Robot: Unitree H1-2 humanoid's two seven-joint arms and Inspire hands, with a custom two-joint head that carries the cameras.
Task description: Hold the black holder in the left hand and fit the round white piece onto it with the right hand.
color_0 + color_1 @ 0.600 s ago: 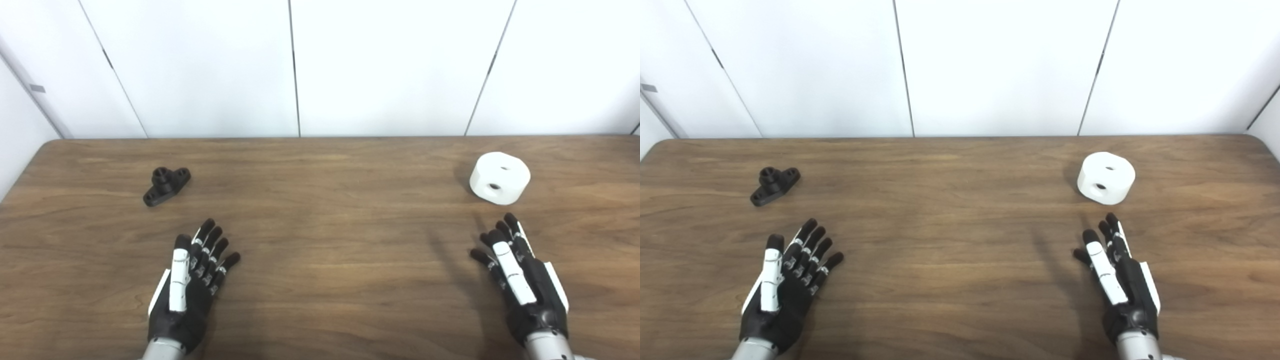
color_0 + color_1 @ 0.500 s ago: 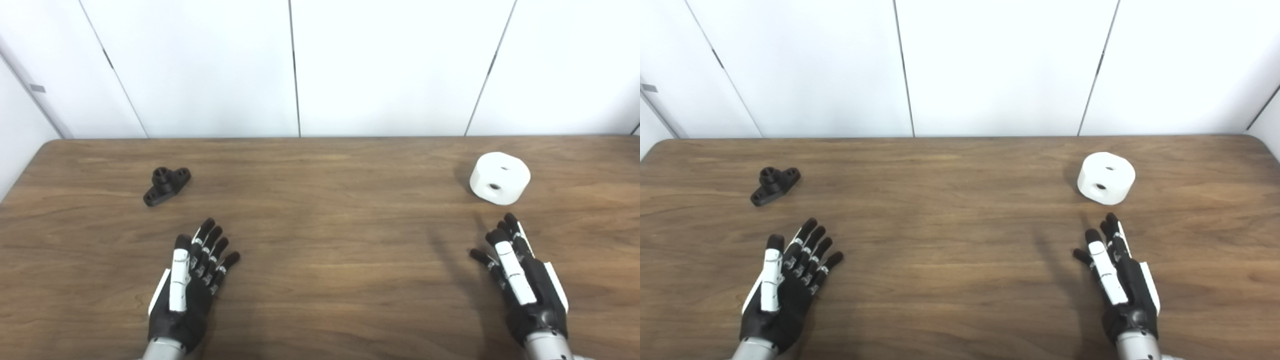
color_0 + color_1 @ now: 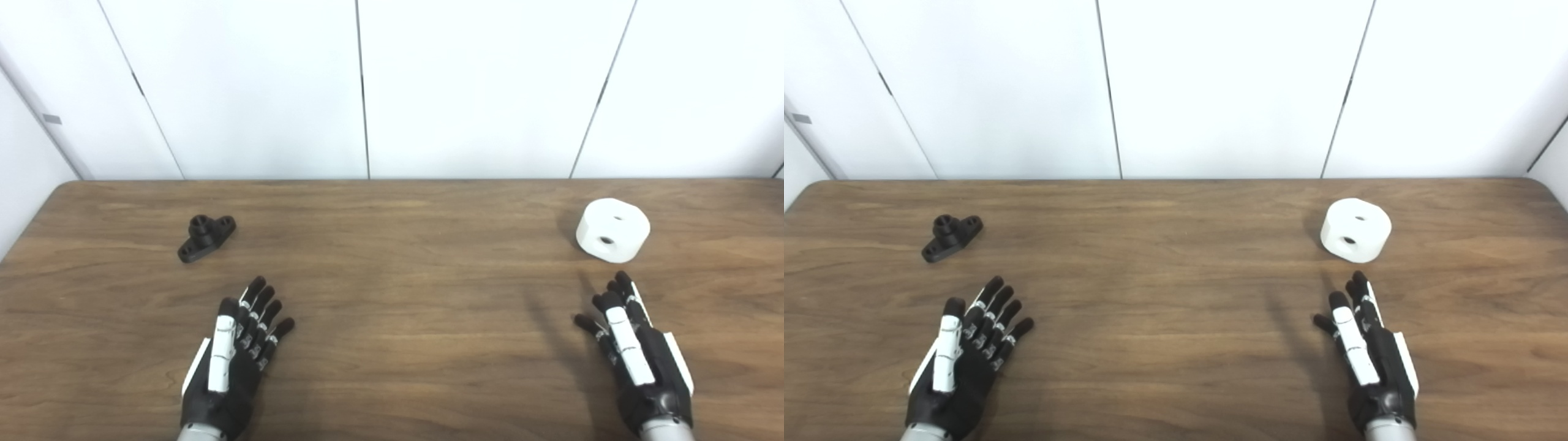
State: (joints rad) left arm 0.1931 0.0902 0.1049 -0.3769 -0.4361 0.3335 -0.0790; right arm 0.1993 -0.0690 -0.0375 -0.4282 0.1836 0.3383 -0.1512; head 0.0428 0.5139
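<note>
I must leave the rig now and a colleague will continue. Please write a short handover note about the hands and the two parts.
Left hand: open, holds nothing, over the near table.
Right hand: open, holds nothing, just short of the white piece.
Black holder: on the table, far left, beyond the left hand.
Round white piece: on the table, far right.
Done: nothing.
Left: grasp the holder, grasp the white piece, fit them together.

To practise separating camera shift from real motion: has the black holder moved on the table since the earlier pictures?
No. The black holder keeps its place relative to the table's far edge; the whole picture shifted down, so the camera moved.
</note>
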